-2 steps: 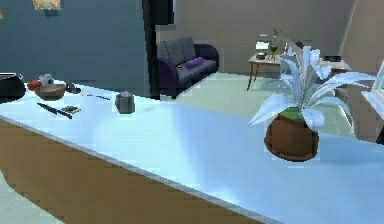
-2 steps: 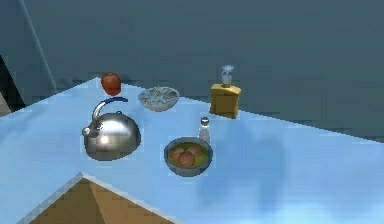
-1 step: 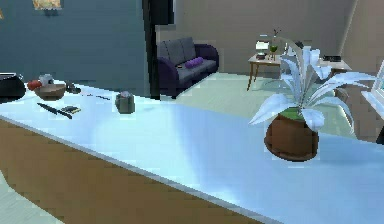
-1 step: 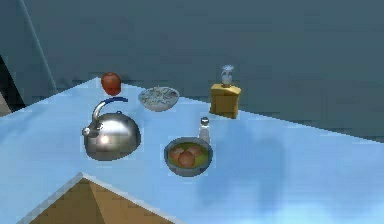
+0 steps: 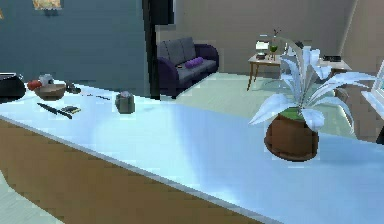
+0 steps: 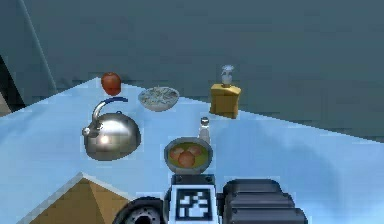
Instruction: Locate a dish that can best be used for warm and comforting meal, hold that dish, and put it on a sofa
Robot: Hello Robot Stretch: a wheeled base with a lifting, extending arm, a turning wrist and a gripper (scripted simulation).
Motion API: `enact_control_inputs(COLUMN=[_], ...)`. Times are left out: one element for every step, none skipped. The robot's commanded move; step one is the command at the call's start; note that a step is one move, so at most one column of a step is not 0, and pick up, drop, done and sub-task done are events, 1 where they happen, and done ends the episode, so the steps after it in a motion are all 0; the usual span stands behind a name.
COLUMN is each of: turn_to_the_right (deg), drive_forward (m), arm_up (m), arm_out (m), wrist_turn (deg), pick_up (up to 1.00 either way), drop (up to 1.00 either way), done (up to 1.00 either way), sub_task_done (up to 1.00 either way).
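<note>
At the arm side view's bottom edge the fingers' dark rounded body (image 6: 146, 212) shows left of a white square with black marks (image 6: 195, 204). The far end cannot be made out, so I cannot tell whether the fingers hold anything.

2 dishes stand on the pale blue tabletop (image 6: 300, 150). Near the fingers, just beyond them, is a round olive-rimmed bowl holding 3 orange-brown lumps (image 6: 188, 156). Touching or just behind it is a small clear shaker with a silver cap (image 6: 205, 128). Well beyond the fingers is a shallow grey speckled bowl (image 6: 159, 97).

Beyond the fingers, toward the view's left, sits a shiny silver kettle with a blue-trimmed handle (image 6: 110, 136). A red apple (image 6: 110, 82) lies farther out behind it. Far out to the right stands a tan block (image 6: 226, 101) with a small clear glass thing (image 6: 228, 73) on top of it.

In the forward view, a dark purple sofa with a lilac cushion (image 5: 183, 62) stands well apart, across the room. A white-leaved plant in a brown pot (image 5: 292, 132) stands on the tabletop.
</note>
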Motion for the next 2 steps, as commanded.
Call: enact_control_inputs(turn_to_the_right=[0.0,0.0], drive_forward=[0.00,0.00], arm_up=[0.00,0.00], arm_out=[0.50,0.00], wrist_turn=[0.0,45.0], pick_up=[0.00,0.00], drop=[0.00,0.00], done=[0.00,0.00], sub_task_done=[0.00,0.00])
